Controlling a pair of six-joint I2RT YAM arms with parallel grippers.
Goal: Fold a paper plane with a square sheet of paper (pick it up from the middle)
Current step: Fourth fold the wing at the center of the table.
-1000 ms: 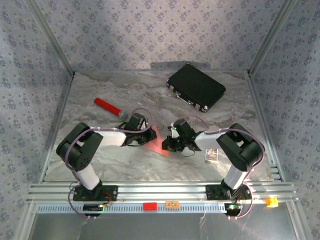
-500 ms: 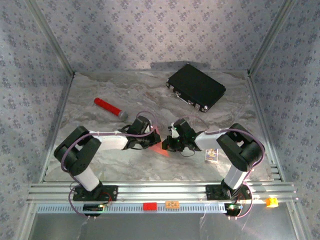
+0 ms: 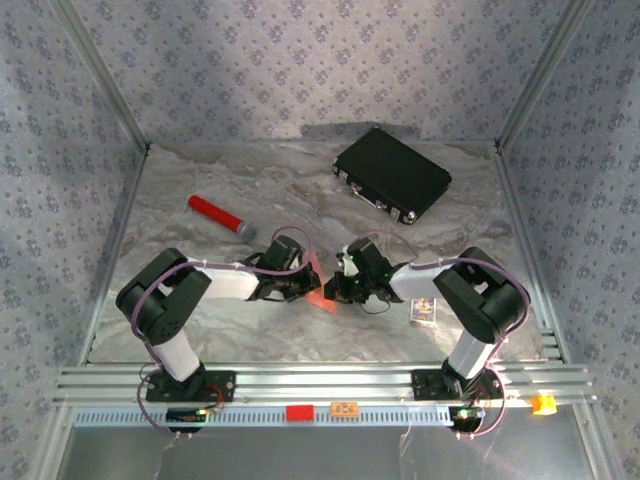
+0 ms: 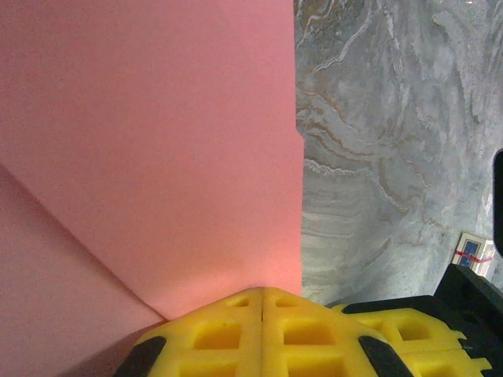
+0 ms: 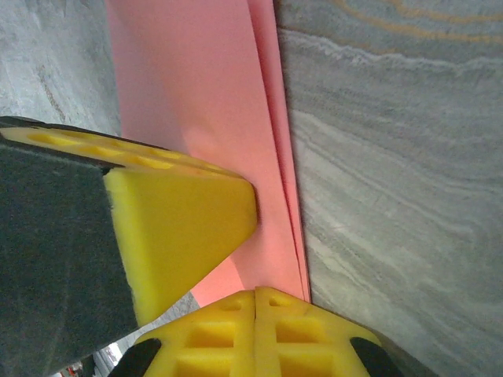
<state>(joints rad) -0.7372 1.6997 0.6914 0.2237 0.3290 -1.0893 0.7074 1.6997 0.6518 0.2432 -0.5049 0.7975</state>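
The salmon-pink sheet of paper is held between the two arms near the table's middle, partly folded. In the left wrist view the paper shows a diagonal crease, and my left gripper is shut on its near edge. My right gripper is shut on the paper's layered folded edge from the other side. The left gripper's yellow finger lies against the sheet just beside it. From above, the left gripper and right gripper almost meet at the paper.
A red cylinder with a grey cap lies at the left rear. A black case sits at the back right. A small printed card lies beside the right arm, also seen as the card. Marbled table all round.
The left gripper has moved right, up to the paper, and closed on it. The right gripper has stayed shut on the sheet in place.
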